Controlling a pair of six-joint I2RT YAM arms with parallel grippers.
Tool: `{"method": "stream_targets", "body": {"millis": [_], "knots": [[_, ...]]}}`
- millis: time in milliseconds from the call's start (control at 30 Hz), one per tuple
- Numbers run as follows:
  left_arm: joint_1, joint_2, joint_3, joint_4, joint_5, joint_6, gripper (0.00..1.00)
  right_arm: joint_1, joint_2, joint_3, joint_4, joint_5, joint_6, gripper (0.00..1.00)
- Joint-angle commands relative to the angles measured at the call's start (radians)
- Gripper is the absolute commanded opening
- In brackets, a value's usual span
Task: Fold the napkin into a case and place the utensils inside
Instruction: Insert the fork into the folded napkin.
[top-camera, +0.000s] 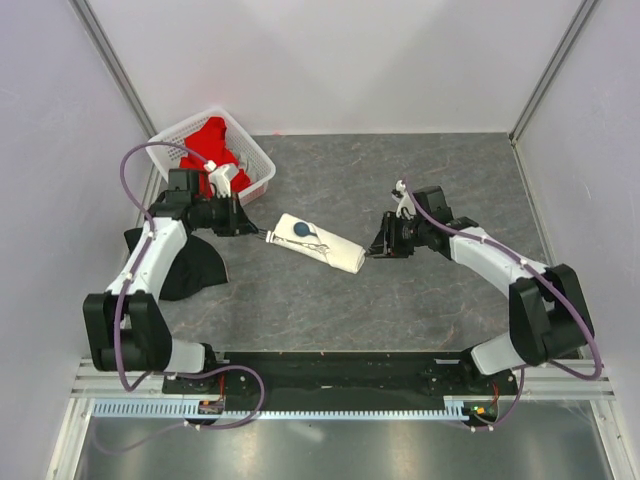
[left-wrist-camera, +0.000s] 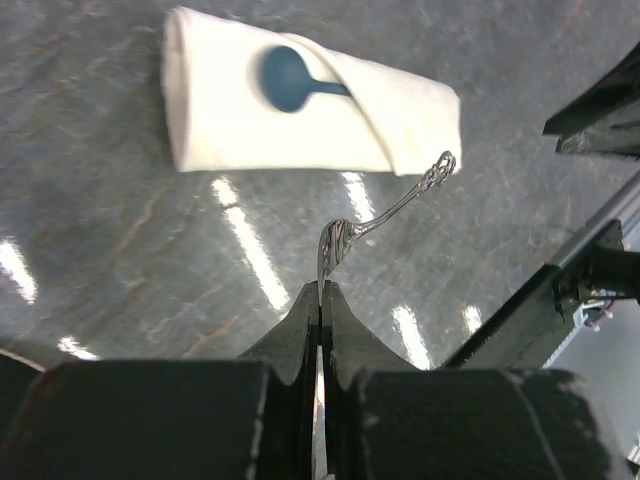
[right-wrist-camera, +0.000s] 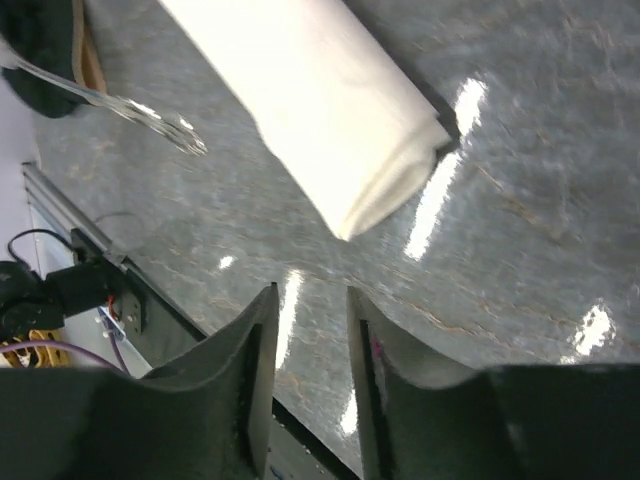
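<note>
The napkin lies folded as a narrow cream-white case (top-camera: 325, 245) in the middle of the table, also in the left wrist view (left-wrist-camera: 300, 130) and the right wrist view (right-wrist-camera: 320, 110). The blue spoon (left-wrist-camera: 285, 78) rests on it, bowl showing (top-camera: 303, 231), handle tucked under a diagonal fold. My left gripper (left-wrist-camera: 322, 288) is shut on one end of the silver fork (left-wrist-camera: 375, 215), just left of the case (top-camera: 258, 233). The fork's free end reaches toward the case's corner and shows in the right wrist view (right-wrist-camera: 160, 118). My right gripper (right-wrist-camera: 312, 292) is open and empty, just off the case's right end (top-camera: 372, 247).
A white perforated basket (top-camera: 258, 165) holding a red cloth (top-camera: 210, 145) stands at the back left, behind my left arm. A black cloth (top-camera: 195, 265) lies at the left under that arm. Pale walls close in the table on three sides.
</note>
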Motion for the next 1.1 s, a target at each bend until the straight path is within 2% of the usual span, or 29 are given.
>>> {"method": "stream_targets", "body": {"millis": [0,167,267,333,367,400,600,1067], "knots": [[0.076,0.073,0.094,-0.043,0.015,0.070,0.02,0.004,0.069,-0.017,-0.047,0.060,-0.022,0.28],[0.106,0.125,0.134,-0.052,0.000,0.079,0.02,0.004,0.128,-0.020,-0.040,0.094,-0.033,0.08],[0.115,0.143,0.149,-0.058,-0.031,0.089,0.02,0.004,0.145,-0.017,-0.014,0.081,-0.023,0.05],[0.118,0.156,0.154,-0.072,-0.040,0.099,0.02,0.004,0.149,-0.019,0.006,0.071,-0.011,0.13],[0.116,0.162,0.162,-0.078,-0.054,0.101,0.02,0.004,0.151,-0.017,0.026,0.068,-0.004,0.20],[0.118,0.171,0.163,-0.084,-0.055,0.107,0.02,0.003,0.152,-0.017,0.038,0.064,0.007,0.30],[0.119,0.190,0.183,-0.089,-0.051,0.099,0.02,0.004,0.208,-0.004,0.094,0.036,0.035,0.48],[0.112,0.282,0.214,-0.084,0.005,0.053,0.02,0.004,0.255,0.000,0.192,0.011,0.073,0.50]]}}
